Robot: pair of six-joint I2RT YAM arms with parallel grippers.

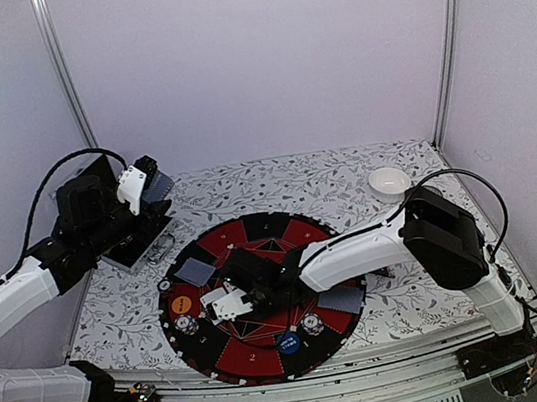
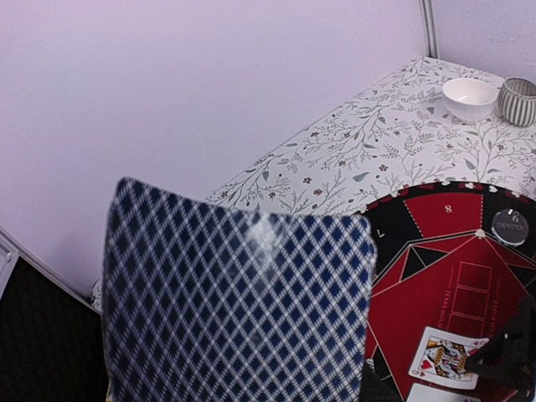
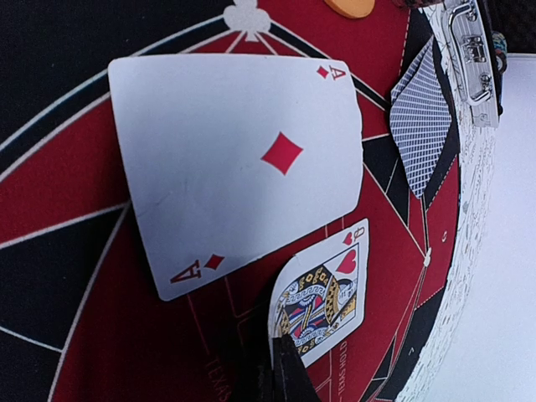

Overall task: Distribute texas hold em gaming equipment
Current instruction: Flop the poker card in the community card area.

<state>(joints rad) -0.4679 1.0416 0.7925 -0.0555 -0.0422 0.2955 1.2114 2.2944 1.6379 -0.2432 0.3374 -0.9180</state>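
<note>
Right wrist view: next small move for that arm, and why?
Probably open the right gripper to let go of the queen of hearts. Its jaws are shut, with the tips at the edge of the queen of hearts, which lies face up beside the ace of diamonds; only the ace looks placed. The left gripper holds up a blue-checked card, likely the next to fetch.

Note for you: left arm and right arm match, with smooth white tubular links and boxy black joint housings. A white shell sits behind the left jaws; the right jaws end in black tips. One thin black cable loops over each arm. The bases are black blocks.
</note>
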